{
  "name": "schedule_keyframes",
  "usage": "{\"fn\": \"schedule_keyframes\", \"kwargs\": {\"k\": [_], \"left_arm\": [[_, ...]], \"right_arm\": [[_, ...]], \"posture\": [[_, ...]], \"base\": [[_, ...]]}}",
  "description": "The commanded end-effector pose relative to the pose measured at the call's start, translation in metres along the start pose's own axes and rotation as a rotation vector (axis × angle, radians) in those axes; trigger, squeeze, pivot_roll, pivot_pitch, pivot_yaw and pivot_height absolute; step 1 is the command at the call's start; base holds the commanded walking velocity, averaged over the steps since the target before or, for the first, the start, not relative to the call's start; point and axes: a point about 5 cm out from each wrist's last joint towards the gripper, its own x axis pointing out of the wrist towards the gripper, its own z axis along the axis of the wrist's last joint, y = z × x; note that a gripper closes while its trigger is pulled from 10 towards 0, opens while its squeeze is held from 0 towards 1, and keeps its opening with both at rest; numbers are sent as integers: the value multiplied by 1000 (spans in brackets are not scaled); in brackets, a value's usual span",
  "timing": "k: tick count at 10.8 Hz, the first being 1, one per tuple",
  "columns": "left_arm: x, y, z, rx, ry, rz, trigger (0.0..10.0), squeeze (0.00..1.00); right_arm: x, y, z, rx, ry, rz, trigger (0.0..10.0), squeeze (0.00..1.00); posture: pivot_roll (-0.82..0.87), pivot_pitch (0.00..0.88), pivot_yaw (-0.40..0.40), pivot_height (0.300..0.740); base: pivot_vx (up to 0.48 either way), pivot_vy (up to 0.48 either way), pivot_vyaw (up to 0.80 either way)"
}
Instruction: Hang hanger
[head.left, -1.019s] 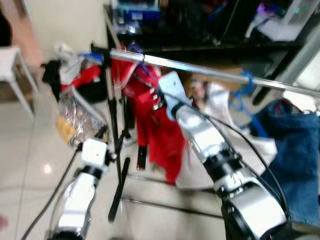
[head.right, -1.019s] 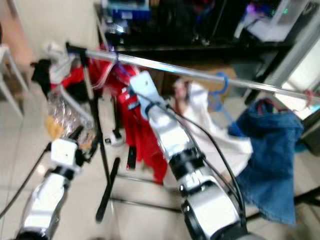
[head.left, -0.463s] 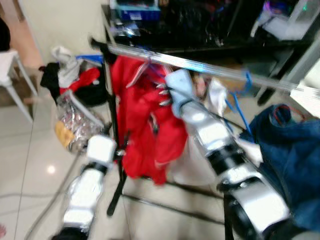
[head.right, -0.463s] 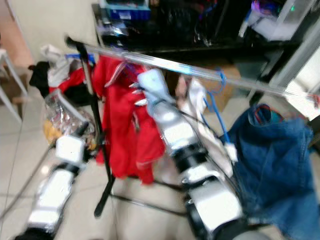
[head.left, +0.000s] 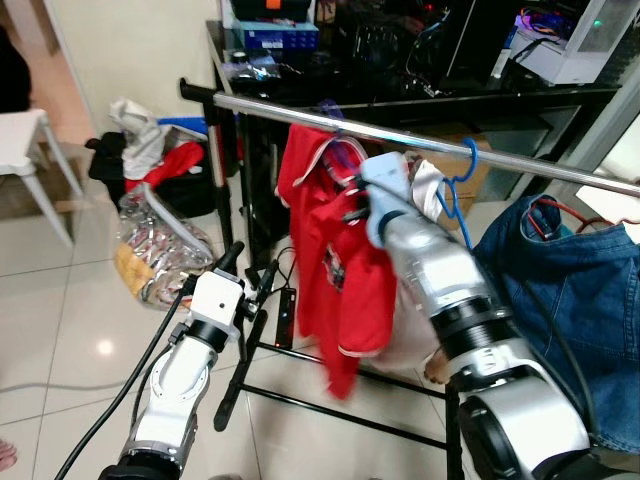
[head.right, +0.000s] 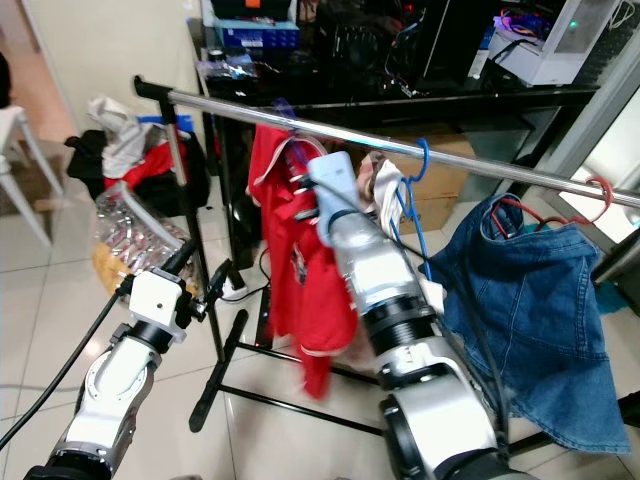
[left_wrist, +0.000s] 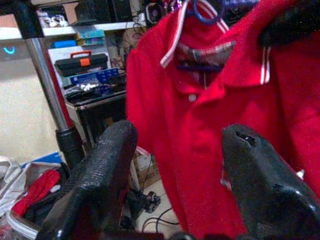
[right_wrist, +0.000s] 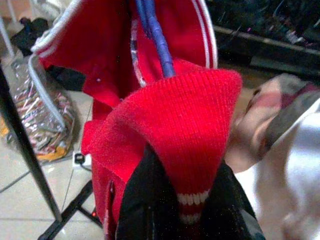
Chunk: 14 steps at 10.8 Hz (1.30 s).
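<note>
Your right gripper (right_wrist: 182, 210) has moved sideways by the rail (head.right: 300, 120) over the last second, and the red shirt (head.right: 300, 270) has moved with it. A second ago the shirt hung off toward the rack's left post; now its collar sits just under the rail, with the blue hanger (right_wrist: 157, 42) rising out of the neck opening toward the bar. The fingers are clamped on a fold of the red collar, right beside the hanger's stem, so the shirt's weight may still be partly on the arm.

I judge the hook to be at or over the rail, but its tip is too small to confirm as seated in the head views. Check that before you let go: if the hook is only resting against the bar, opening will drop the shirt.

Your left gripper (left_wrist: 175, 165) hangs low by the rack's post (head.left: 222, 190), fingers spread apart and empty, facing the shirt front.

Further along the rail hang a white garment on a blue hanger (head.right: 395, 200) and a denim piece (head.right: 540, 300), just beside your arm, so draw back straight to avoid snagging them.
</note>
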Motion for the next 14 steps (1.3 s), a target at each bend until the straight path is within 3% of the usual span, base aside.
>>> {"fn": "schedule_keyframes", "kwargs": {"k": [1, 6, 8, 14], "left_arm": [[3, -5, 4, 9, -18, -24, 10000, 0], [6, -10, 8, 27, -41, -70, 10000, 0], [4, -12, 9, 57, -48, -125, 10000, 0], [4, -17, 10, 56, -55, -150, 10000, 0]], "right_arm": [[-4, -9, 15, 7, -56, -22, 10000, 0], [-5, 2, 12, -34, -11, 18, 10000, 0], [-3, -2, -2, -24, 34, -17, 10000, 0], [-5, 1, -8, -19, 48, -22, 10000, 0]], "posture": [[94, 0, -83, 740], [100, 0, -97, 740], [105, 0, -100, 740], [101, 0, -99, 740]], "base": [[0, 0, 0], [0, 0, 0], [0, 0, 0], [0, 0, 0]]}}
